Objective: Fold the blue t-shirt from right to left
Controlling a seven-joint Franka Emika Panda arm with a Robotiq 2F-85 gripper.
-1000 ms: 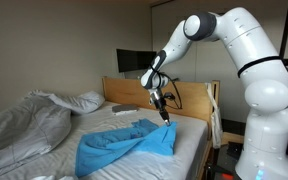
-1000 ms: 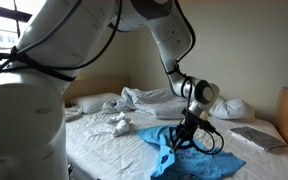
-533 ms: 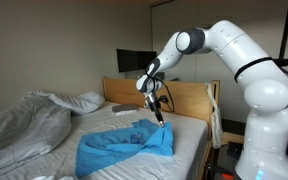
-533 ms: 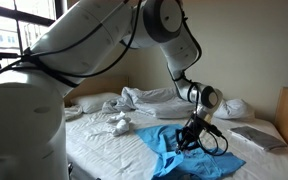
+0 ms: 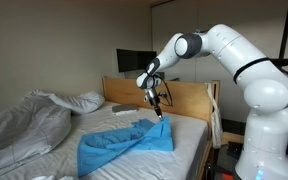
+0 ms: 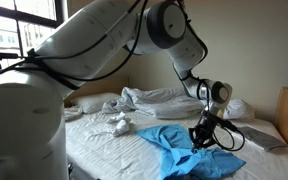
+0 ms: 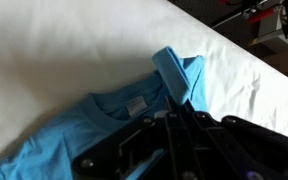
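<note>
The blue t-shirt [image 5: 124, 148] lies on the white bed, partly bunched; it also shows in the other exterior view [image 6: 179, 152]. My gripper [image 5: 161, 117] is over the middle of the shirt, low over the mattress, and it also shows in an exterior view [image 6: 200, 140]. In the wrist view the gripper's fingers [image 7: 176, 112] are close together with a raised fold of the blue t-shirt [image 7: 124, 110] pinched between them. The shirt's neck label shows just beside the fingers.
A rumpled grey duvet [image 5: 24, 125] and a white pillow [image 5: 85, 101] lie on the bed beyond the shirt. A wooden headboard [image 5: 189, 100] stands behind the gripper. A crumpled white cloth [image 6: 119, 125] and a flat grey pad [image 6: 257, 138] lie on the sheet.
The gripper has moved toward the headboard, drawing the shirt's pinched edge with it. The shirt's held edge is further over the rest of the shirt than before.
</note>
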